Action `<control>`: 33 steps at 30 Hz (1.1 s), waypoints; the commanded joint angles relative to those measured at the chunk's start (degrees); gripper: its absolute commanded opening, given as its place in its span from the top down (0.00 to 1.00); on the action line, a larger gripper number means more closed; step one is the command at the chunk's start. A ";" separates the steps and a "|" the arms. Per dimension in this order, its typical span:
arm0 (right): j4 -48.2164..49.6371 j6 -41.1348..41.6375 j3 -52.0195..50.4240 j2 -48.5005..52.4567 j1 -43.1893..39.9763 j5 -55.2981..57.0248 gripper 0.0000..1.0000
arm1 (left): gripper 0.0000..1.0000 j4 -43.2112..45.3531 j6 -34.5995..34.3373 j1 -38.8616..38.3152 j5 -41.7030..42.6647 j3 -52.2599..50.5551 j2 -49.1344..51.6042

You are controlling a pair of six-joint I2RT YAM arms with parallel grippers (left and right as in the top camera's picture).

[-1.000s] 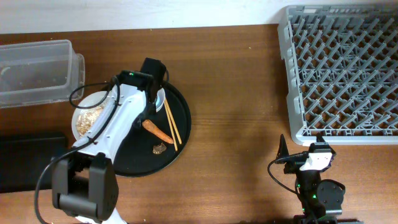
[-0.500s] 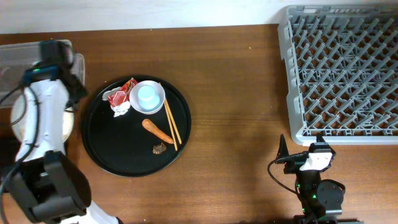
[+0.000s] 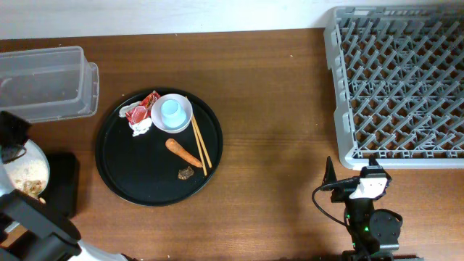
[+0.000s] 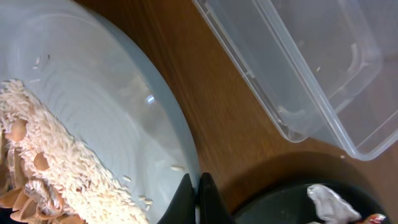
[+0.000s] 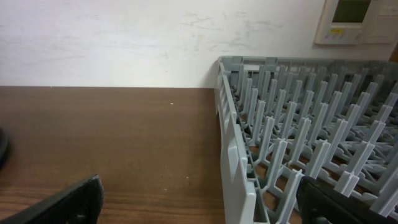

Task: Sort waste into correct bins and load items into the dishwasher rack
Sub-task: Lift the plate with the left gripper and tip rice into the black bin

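Note:
My left gripper (image 4: pixel 198 200) is shut on the rim of the round white plate (image 4: pixel 93 112), which holds pale rice-like flakes (image 4: pixel 56 180) and is tilted. In the overhead view the plate (image 3: pixel 29 170) hangs at the far left edge over the shallow black box (image 3: pixel 64 181). The clear tub (image 3: pixel 43 80) lies just behind. The round black tray (image 3: pixel 145 177) holds the red-and-white wrapper (image 3: pixel 138 112), white tissue (image 3: pixel 142 129), cup (image 3: pixel 172 112), chopsticks (image 3: pixel 198 141), carrot piece (image 3: pixel 183 152) and brown lump (image 3: pixel 185 172). My right gripper (image 5: pixel 205 205) is open and empty.
The grey dishwasher rack (image 3: pixel 399 80) fills the back right; its near corner (image 5: pixel 239 155) stands right in front of my right gripper. My right arm (image 3: pixel 362 188) sits at the front edge. Bare brown table lies between tray and rack.
My left arm has carried the plate off the tray, left past the clear tub and then forward over the black box. The right arm has not moved.

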 commanded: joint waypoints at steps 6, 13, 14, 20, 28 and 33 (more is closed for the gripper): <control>-0.37 -0.20 -0.26 -0.33 -0.37 0.68 0.02 | 0.99 1.99 -0.11 9.86 27.91 1.22 0.07; -0.37 -0.20 -0.26 -0.33 -0.37 0.68 0.02 | 0.99 -3.15 -3.15 16.61 30.82 1.20 0.07; -0.37 -0.20 -0.26 -0.33 -0.37 0.68 0.02 | 0.99 -3.76 -3.34 17.29 31.26 1.20 0.07; -0.37 -0.20 -0.26 -0.33 -0.37 0.68 0.02 | 0.99 -0.26 -0.70 19.85 45.18 1.16 0.17; -0.37 -0.20 -0.26 -0.33 -0.37 0.68 0.02 | 1.00 1.42 -2.58 20.68 48.48 1.16 0.17; -0.39 -0.20 -0.26 -0.33 -0.37 0.68 0.01 | 1.00 3.48 -1.38 22.47 48.11 1.16 0.17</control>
